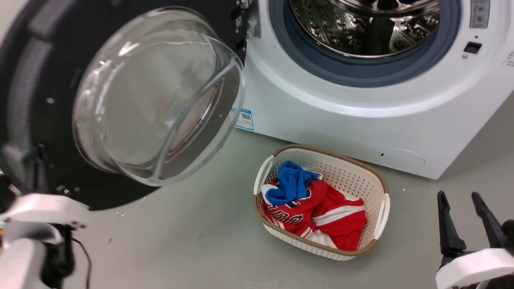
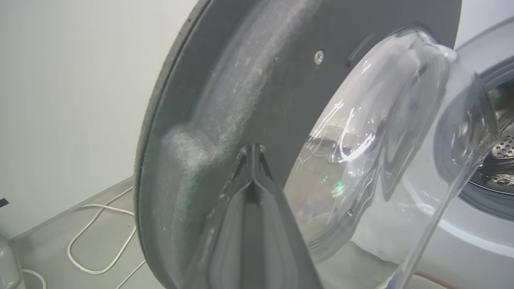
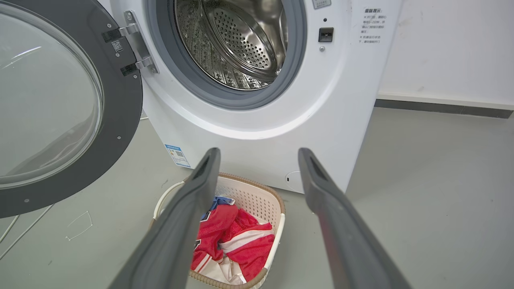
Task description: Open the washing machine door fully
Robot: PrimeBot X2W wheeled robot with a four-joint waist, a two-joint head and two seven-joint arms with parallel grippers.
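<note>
One washing machine [image 1: 361, 120] is shown, its washing machine door [image 1: 36, 80] swung wide at its left and judged heavy, rigid: the dark rim [image 2: 241, 80], not the slippery glass bowl [image 1: 160, 96], is best pushed. The left gripper [image 2: 253, 160] is set against that rim, jaws closed; the right gripper [image 3: 258, 154] is held with jaws spread, empty.

Beyond the left hand [image 2: 253, 151], the large round glossy black washing machine door [image 2: 273, 92] is cut off at the top; contact cannot be told.

A: Left gripper [image 2: 253, 154]?
B: Jaws together, tips at door's [image 2: 241, 80] dusty inner face, just beside glass bowl [image 2: 381, 140].
A: Else?
B: Drum [image 2: 500, 160] far right, white cable [image 2: 100, 206] on floor [image 2: 48, 257].
</note>
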